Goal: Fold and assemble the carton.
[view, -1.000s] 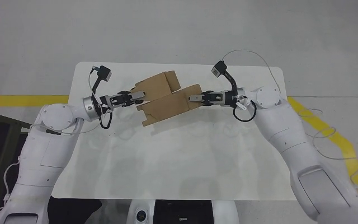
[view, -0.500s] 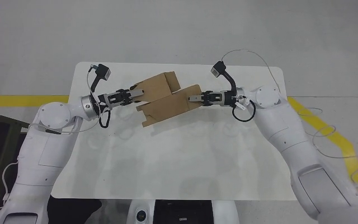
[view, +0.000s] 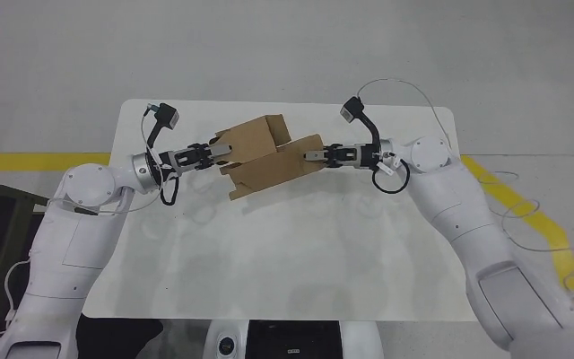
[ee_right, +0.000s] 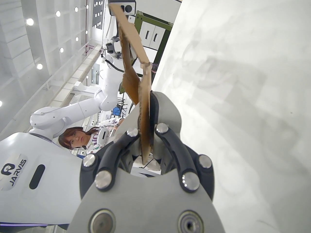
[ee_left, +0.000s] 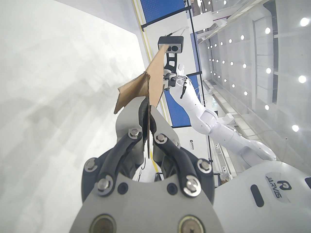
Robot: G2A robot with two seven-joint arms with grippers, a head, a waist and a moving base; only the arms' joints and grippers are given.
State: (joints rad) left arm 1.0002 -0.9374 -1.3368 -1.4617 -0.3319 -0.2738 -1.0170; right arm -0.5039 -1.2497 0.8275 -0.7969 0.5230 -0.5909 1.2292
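The carton (view: 266,154) is hanging over the table (view: 269,260), near its far edge. The left gripper (view: 220,151) is pinching its left side, the right gripper (view: 309,155) its right side. A yellow stripe (view: 45,161) is running along the floor beside the table.
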